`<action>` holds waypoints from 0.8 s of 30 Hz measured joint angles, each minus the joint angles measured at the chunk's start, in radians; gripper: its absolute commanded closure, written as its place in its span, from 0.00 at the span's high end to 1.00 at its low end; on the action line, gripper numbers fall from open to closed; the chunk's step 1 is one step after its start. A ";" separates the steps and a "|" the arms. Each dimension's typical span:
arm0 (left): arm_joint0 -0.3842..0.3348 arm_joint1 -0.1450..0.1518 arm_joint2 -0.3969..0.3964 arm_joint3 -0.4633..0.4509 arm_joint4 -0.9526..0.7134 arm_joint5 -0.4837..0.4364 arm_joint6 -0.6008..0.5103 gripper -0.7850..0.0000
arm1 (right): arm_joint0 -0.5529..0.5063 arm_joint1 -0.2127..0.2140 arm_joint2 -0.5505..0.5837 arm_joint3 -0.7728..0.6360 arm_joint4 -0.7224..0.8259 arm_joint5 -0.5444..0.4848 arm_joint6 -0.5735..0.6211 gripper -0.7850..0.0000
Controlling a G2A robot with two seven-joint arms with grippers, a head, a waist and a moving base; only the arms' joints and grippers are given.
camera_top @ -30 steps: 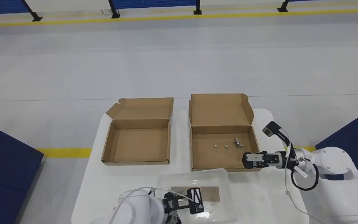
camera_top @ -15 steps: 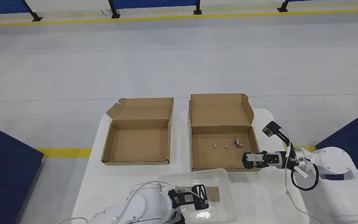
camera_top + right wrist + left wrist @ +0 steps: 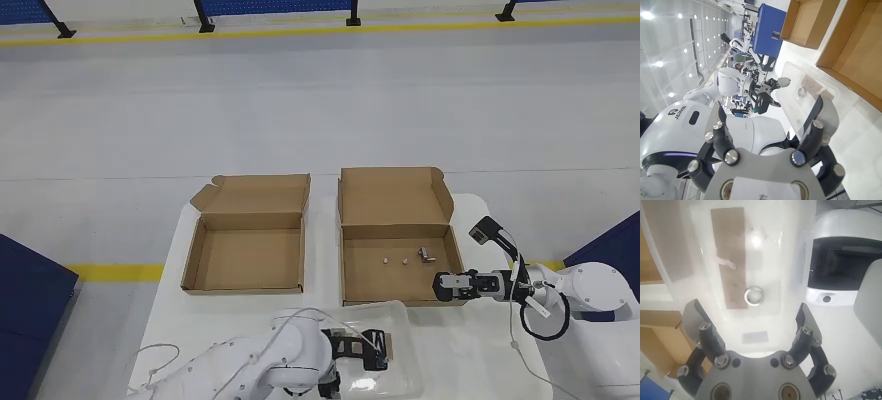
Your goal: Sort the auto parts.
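A silver metal ring (image 3: 754,295) lies on the floor of a clear plastic bin (image 3: 402,312) at the table's near edge. A small pale clip (image 3: 726,262) rests in the bin on a brown cardboard strip (image 3: 728,253). My left gripper (image 3: 749,314) hovers over the bin just short of the ring, open and holding nothing; the top view places it over the bin's middle (image 3: 366,348). My right gripper (image 3: 443,286) stays open and empty by the right cardboard box's (image 3: 380,285) near right corner. Three small parts (image 3: 404,260) lie in that box.
The left cardboard box (image 3: 245,260) stands open with a bare floor. Both boxes have their lids folded back toward the far side. The right wrist view shows the bin (image 3: 789,66), the ring (image 3: 801,91) and the left gripper (image 3: 780,92) farther off.
My left gripper has moved to the right and slightly farther in over the bin, closer to the ring. The right arm has kept still.
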 measured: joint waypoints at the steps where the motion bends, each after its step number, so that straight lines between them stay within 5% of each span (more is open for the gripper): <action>1: -0.013 -0.006 0.013 0.017 -0.004 0.010 -0.010 1.00 | 0.000 0.000 0.000 0.000 0.000 0.000 0.000 1.00; 24: 0.007 -0.040 0.091 0.108 0.204 0.044 0.015 1.00 | 0.000 0.000 0.000 0.000 0.000 0.000 0.000 1.00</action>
